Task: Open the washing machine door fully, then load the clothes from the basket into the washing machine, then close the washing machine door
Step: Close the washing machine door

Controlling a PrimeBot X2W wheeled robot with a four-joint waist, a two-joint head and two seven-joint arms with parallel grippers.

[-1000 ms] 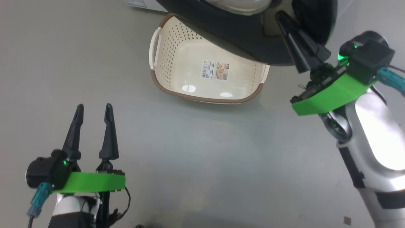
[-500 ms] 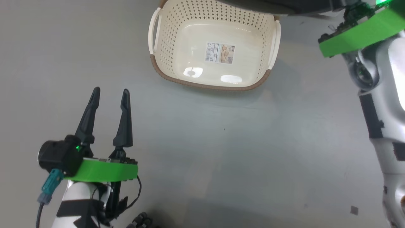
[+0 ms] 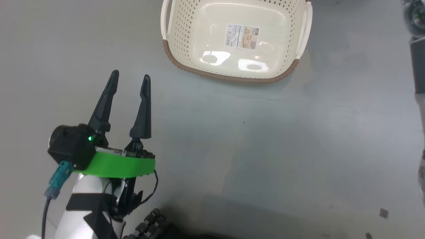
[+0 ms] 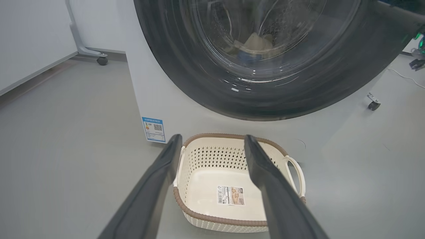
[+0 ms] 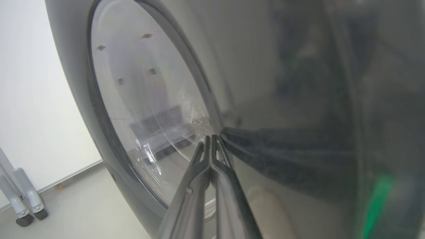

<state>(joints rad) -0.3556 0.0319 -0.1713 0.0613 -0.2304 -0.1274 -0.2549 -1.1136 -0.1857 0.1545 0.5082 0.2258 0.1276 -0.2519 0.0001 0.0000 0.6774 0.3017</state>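
Note:
The basket point(image 3: 229, 77) stands on the grey floor at the top of the head view, holding just a label. My left gripper point(image 3: 130, 74) hovers open at the lower left, well short of it. In the left wrist view the open left gripper point(image 4: 212, 136) frames the basket point(image 4: 219, 219); behind rises the white washing machine point(image 4: 146, 96). Its black-rimmed washing machine door point(image 4: 199, 86) looks blurred, and through the glass pale yellow and blue clothes point(image 4: 252, 44) lie in the drum. My right gripper point(image 5: 211, 136) is shut, tips against the glossy door point(image 5: 298, 99) beside its glass.
A wheeled grey stand point(image 4: 101, 59) sits left of the washer, with a castor point(image 4: 373, 105) and a thin cable on the floor to its right. More castors point(image 5: 25, 212) show below a white panel. My right forearm point(image 3: 419, 66) runs along the head view's right edge.
The head camera has moved, so the basket sits higher in the picture. The door no longer overhangs the basket, and the door and right gripper have left that view. Both grippers keep their states.

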